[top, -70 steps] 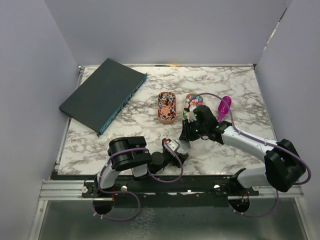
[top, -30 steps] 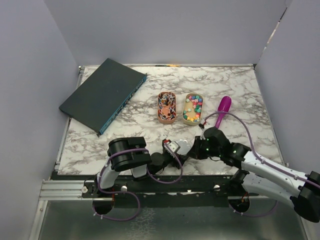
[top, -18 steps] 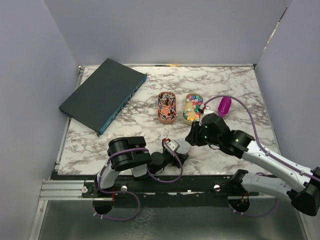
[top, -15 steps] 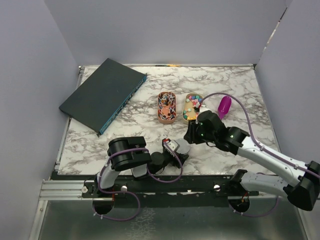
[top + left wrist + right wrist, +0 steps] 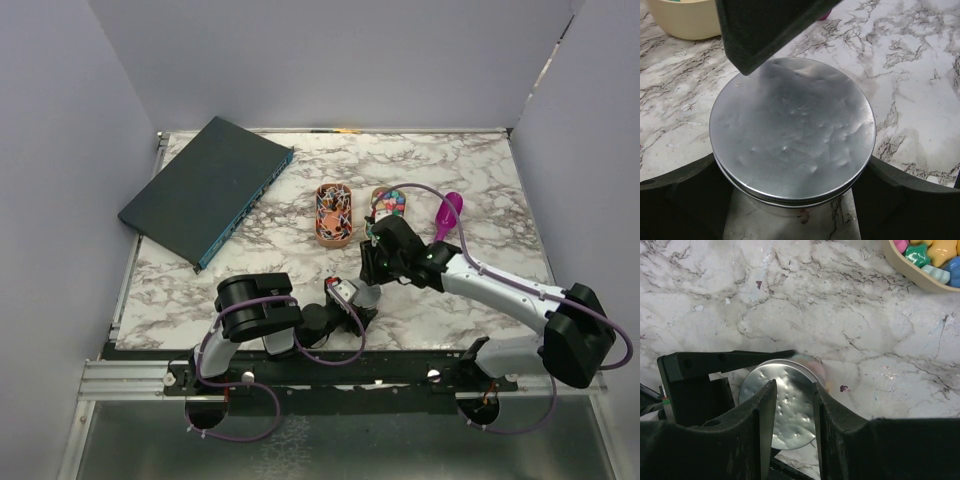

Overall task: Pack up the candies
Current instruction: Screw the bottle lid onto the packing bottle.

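Observation:
A round silver tin with its lid on (image 5: 792,125) stands on the marble table, and my left gripper (image 5: 792,167) is shut on its sides; in the top view the tin (image 5: 361,296) sits in the left gripper (image 5: 350,301). My right gripper (image 5: 792,390) hangs just above the lid (image 5: 790,415), jaws a little apart and empty; the top view shows it (image 5: 373,262) just beyond the tin. Wrapped candies fill an orange tray (image 5: 333,213). Bright star-shaped candies (image 5: 927,252) lie in a cream tray (image 5: 390,201), partly hidden by the right arm.
A purple scoop (image 5: 448,212) lies to the right of the cream tray. A dark blue flat box (image 5: 207,190) lies at the far left. Purple cables loop over both arms. Walls close in the table on three sides.
My right arm swung from the near side of the table back toward the trays and now holds its gripper over the tin. The left gripper and tin stayed put.

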Controlling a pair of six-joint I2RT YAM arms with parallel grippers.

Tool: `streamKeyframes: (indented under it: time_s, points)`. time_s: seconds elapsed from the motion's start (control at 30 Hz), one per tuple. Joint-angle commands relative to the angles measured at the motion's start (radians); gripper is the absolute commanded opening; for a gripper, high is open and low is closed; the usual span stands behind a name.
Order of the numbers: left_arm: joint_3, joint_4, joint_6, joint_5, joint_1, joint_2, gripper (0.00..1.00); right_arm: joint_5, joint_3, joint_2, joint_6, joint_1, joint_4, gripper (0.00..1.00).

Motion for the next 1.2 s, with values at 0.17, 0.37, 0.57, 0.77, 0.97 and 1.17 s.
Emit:
streamKeyframes:
  time_s: [0.17,0.37,0.57,0.77,0.97,1.17]
  points:
    - [-0.021,-0.086,-0.057,-0.001,0.007,0.058,0.60,-0.108,-0.007,0.072,-0.052,-0.064,0.089,0.38]
    - [-0.021,-0.086,-0.055,-0.005,0.007,0.058,0.60,-0.150,-0.065,0.070,-0.029,-0.068,0.103,0.34]
    - [-0.018,-0.088,-0.058,-0.006,0.007,0.060,0.60,-0.181,-0.152,0.015,0.019,-0.067,0.104,0.24]
    - [-0.018,-0.089,-0.062,-0.020,0.007,0.060,0.60,-0.198,-0.225,-0.070,0.063,-0.067,0.073,0.20]
    - [-0.022,-0.089,-0.071,-0.034,0.013,0.059,0.60,-0.241,-0.298,-0.179,0.134,-0.065,0.058,0.18]
    - [-0.027,-0.089,-0.075,-0.048,0.018,0.053,0.60,-0.268,-0.351,-0.243,0.186,-0.056,0.044,0.16]
